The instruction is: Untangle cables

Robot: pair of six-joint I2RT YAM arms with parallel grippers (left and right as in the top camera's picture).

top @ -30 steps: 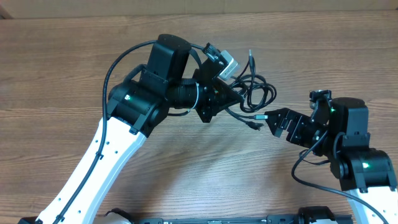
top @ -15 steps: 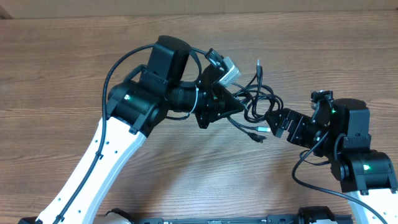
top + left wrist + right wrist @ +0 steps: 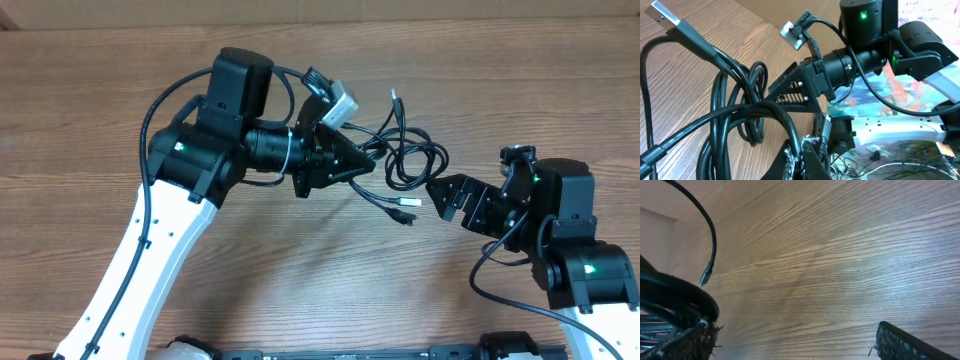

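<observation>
The cables [image 3: 417,157] are a tangle of thin black cords with small plug ends, hanging from my left gripper over the middle of the table. My left gripper [image 3: 358,160] is shut on a strand of the cables [image 3: 740,117]; in the left wrist view its jaws [image 3: 806,152] pinch one cord at the bottom. A silver plug [image 3: 664,12] sticks up at the top left there. My right gripper [image 3: 438,196] is open and empty just right of the bundle. In the right wrist view its fingers [image 3: 790,345] stand wide apart, with the cables [image 3: 675,297] by the left finger.
The wooden table [image 3: 480,80] lies under both arms. Two loose plug ends [image 3: 404,206] dangle low between the grippers. The left arm's thick fixed cable [image 3: 160,100] loops over its elbow. The table's back edge runs along the top.
My left arm has swung left and back, carrying the bundle with it. My right gripper has stayed where it was, open and empty.
</observation>
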